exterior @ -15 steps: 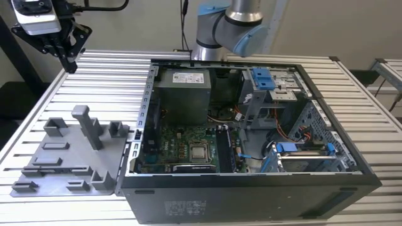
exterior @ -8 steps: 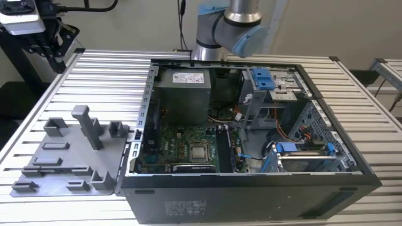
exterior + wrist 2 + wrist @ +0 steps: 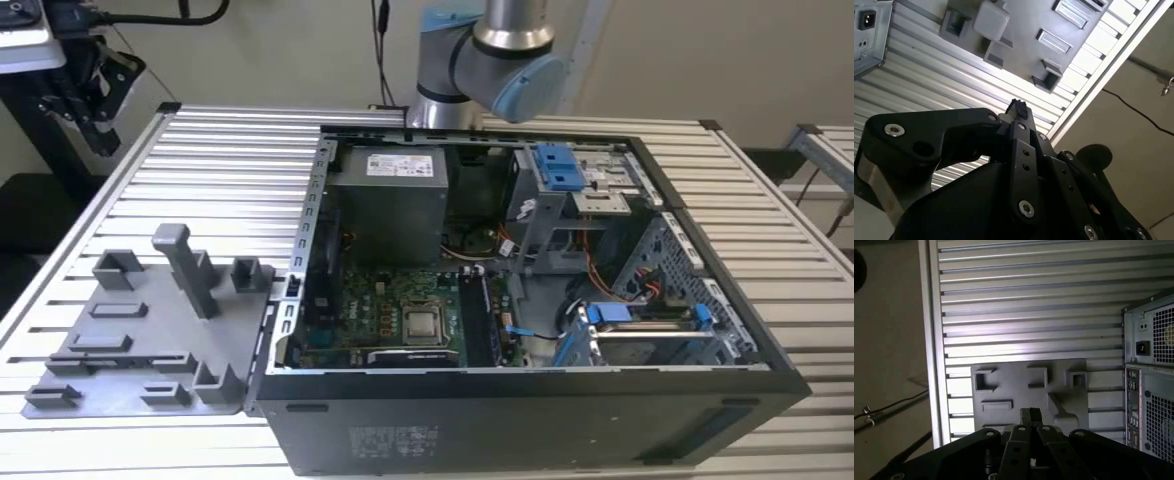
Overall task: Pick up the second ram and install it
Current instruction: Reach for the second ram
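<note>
My gripper [image 3: 1030, 415] hangs high over the slatted metal table, its black fingers pressed together with nothing between them. In both wrist views its tips point toward the grey plastic tray [image 3: 1009, 385], which carries several blocks and recesses. In the second wrist view the gripper [image 3: 1018, 107] lies just off that tray [image 3: 1019, 20], towards the table's edge. The second ram is out of view. In the exterior view the tray [image 3: 134, 375] lies on the left, beside the open computer case [image 3: 534, 400]. Inside the case, black memory slots [image 3: 478, 320] run along the motherboard [image 3: 387, 310].
The arm's grey and blue joints [image 3: 487, 60] rise behind the case. The case's rear panel [image 3: 1149, 365] stands close to the tray. A tall grey post [image 3: 187, 265] sticks up from the tray. The table edge [image 3: 929, 340] runs near the tray, with floor and cables beyond.
</note>
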Controlling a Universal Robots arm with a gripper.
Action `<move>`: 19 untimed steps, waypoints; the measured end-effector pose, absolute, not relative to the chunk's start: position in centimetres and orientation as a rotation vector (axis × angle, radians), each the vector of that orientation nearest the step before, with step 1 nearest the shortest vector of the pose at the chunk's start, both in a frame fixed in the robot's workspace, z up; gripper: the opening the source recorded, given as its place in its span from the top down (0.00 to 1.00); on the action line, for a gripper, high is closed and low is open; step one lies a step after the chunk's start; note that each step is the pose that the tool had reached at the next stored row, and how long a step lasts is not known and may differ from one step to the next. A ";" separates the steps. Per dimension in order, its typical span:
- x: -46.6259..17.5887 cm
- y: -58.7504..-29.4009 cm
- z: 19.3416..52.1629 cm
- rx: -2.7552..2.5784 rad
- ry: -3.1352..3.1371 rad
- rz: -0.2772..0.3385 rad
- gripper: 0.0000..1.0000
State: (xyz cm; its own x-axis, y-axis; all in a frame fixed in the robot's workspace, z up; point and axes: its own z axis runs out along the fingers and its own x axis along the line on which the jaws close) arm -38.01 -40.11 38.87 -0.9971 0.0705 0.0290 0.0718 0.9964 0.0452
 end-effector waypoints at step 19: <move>-38.9 -40.5 38.8 -0.109 -3.112 -0.072 0.89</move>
